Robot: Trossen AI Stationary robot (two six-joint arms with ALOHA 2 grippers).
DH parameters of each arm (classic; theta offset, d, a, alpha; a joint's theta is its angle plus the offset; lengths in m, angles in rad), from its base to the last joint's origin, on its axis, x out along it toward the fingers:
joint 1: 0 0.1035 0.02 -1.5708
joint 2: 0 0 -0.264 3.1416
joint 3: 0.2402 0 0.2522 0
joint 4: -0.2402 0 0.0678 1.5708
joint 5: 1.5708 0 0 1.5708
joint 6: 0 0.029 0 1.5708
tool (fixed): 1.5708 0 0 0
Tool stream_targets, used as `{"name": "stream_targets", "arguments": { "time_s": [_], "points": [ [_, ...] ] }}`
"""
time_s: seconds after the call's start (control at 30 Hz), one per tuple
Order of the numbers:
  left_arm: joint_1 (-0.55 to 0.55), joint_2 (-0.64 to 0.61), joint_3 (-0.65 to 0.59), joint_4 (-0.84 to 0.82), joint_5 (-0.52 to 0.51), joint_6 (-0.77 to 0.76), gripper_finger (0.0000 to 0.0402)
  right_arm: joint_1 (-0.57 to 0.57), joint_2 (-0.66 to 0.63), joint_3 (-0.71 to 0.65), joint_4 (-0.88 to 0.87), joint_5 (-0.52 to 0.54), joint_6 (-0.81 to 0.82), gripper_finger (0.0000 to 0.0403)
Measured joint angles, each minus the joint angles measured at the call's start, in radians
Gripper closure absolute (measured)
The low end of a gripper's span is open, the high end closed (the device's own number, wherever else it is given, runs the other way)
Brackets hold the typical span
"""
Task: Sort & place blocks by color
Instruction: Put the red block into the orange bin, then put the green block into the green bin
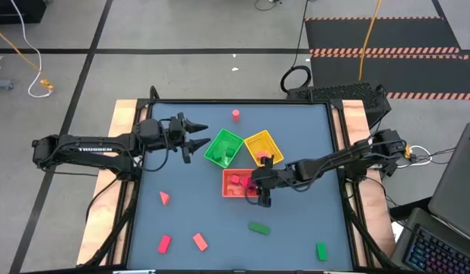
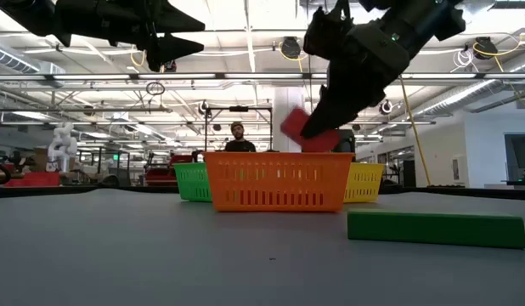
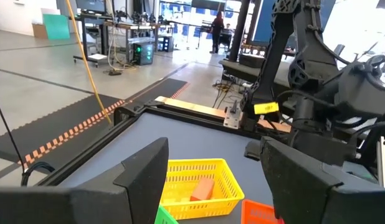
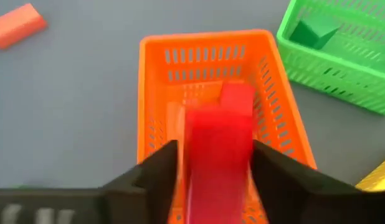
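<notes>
The right gripper (image 4: 214,180) hangs over the orange tray (image 4: 154,112), its two fingers (image 4: 152,171) opening to release a red block (image 4: 217,155) between them. In the low view the block (image 2: 307,132) sits above the tray's rim (image 2: 279,157), tilted, not yet inside. Straight past the fingertips another red block (image 4: 236,99) lies on the tray floor. Off to one side of the fingers, outside the tray, a salmon block (image 4: 17,26) rests on the table (image 4: 74,93); to the other side stands the green tray (image 4: 342,68) with a green block (image 4: 314,32) in it, and a corner of the yellow tray (image 4: 379,177) shows nearer in.

From above, the three trays cluster mid-table, touching or nearly so: orange (image 1: 227,186) nearest the front, green (image 1: 214,148) and yellow (image 1: 264,141) behind. Loose blocks lie in front of the gripper: a green brick (image 1: 258,227), a green block (image 1: 322,250), a salmon one (image 1: 200,242), a pink brick (image 1: 164,243) and a pink wedge (image 1: 165,198). Far behind the trays stands a red cylinder (image 1: 236,115).

The left gripper (image 1: 195,135) hovers beside the green tray, fingers (image 3: 142,180) spread wide and holding nothing. Beyond its tips the yellow tray (image 3: 180,171) holds a salmon block (image 3: 202,188).
</notes>
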Motion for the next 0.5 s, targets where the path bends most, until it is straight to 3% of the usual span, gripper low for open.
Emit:
{"name": "stream_targets", "arguments": {
  "time_s": [0.13, 0.23, 0.5],
  "points": [
    [0.0, 0.0, 0.0, 0.0, 0.0, 0.0, 0.0149, 0.0, -0.024, 0.0, 0.003, 0.031, 0.01, 0.014],
    [0.0, 0.0, 0.0, 0.0, 0.0, 0.0, 0.0149, 0.0, -0.033, 0.0, 0.001, 0.03, 0.01, 0.0112],
    [0.0, 0.0, 0.0, -0.001, 0.0, 0.0, 0.0149, 0.007, -0.126, 0.0, -0.066, 0.024, 0.046, 0.0112]
  ]
}}
